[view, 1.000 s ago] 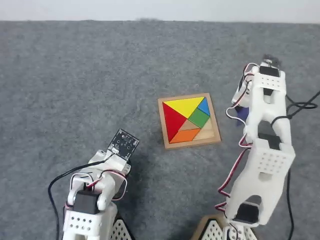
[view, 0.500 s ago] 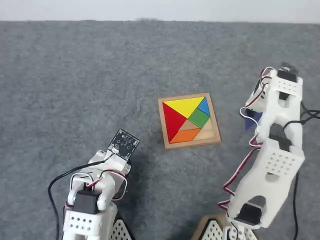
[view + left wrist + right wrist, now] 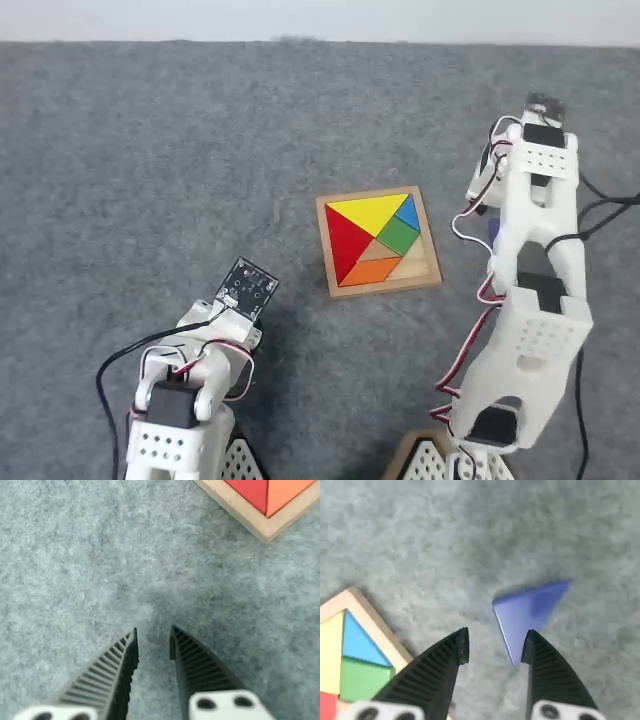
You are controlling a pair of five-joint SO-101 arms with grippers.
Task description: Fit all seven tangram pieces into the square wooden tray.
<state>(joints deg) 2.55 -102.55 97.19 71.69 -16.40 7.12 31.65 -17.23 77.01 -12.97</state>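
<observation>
Lying near the tray [image 3: 371,625], a flat blue triangle [image 3: 527,607] was seen.
Right gripper [image 3: 495,637] and left gripper [image 3: 152,635] were held apart.

Table cover [image 3: 150,150] — fuzzy matt felt; tray [image 3: 386,290] pale bare wood; loose blue piece [image 3: 527,607] smooth; left gripper [image 3: 153,629] — ribbed black plastic.

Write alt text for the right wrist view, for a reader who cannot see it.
The right gripper, open, hangs over a blue-violet triangle piece lying loose on the grey mat, one point of it reaching between the fingers. To one side is a corner of the wooden tray with coloured pieces fitted.
</observation>
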